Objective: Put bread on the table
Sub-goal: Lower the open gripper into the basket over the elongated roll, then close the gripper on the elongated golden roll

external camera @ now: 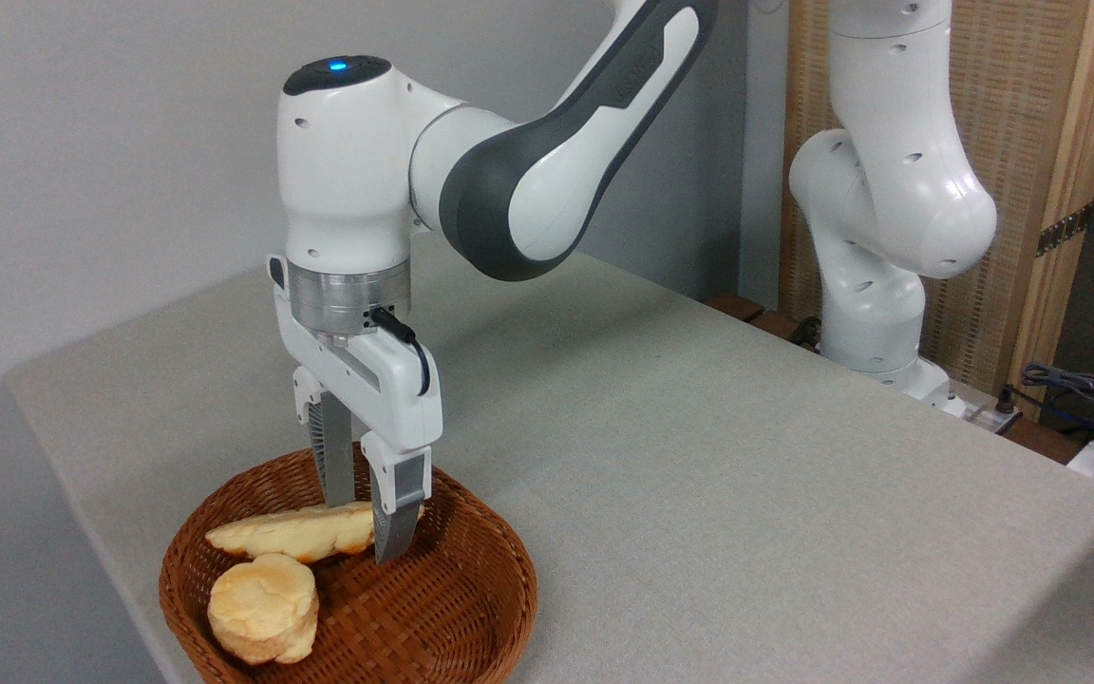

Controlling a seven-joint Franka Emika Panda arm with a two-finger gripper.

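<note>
Two bread pieces lie in the wicker basket (433,608) at the surface's (699,456) near left: nearest, the round bun (262,608); behind it, the braided loaf (291,532). Both look light, stiff, smooth-crusted. The tool (364,518) straddles the loaf's right end, a sensible, slim grip point; whether it pinches yet, I cannot tell.

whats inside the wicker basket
Two bread pieces: a long loaf straddled by the gripper and a round bun in front. The loaf's right end is partly hidden behind a finger.
</note>
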